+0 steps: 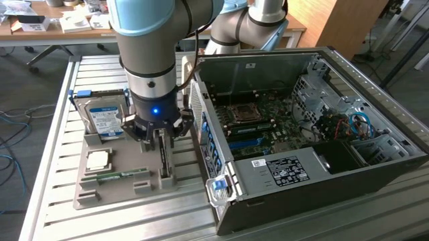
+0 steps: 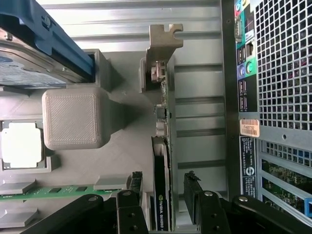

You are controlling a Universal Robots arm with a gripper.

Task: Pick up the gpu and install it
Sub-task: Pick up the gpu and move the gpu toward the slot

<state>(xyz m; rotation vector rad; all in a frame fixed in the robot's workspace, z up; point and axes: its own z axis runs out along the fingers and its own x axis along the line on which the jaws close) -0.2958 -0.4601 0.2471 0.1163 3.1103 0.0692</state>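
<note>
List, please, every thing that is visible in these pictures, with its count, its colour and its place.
gpu: one, dark, standing on edge in the tray, beside the case.
hard drive: one, silver with a blue label, upright at the tray's far end.
processor chip: one, silver, flat in the tray.
memory stick: one, green, standing on its long edge in the tray, nearer the camera than the chip.
tray: one, grey, on the table.
computer case: one, black, open, on the exterior view's right.
table: one, grey metal, slatted.
arm: one, grey and blue, above the tray; jaws open, one on each side of the gpu.
</note>
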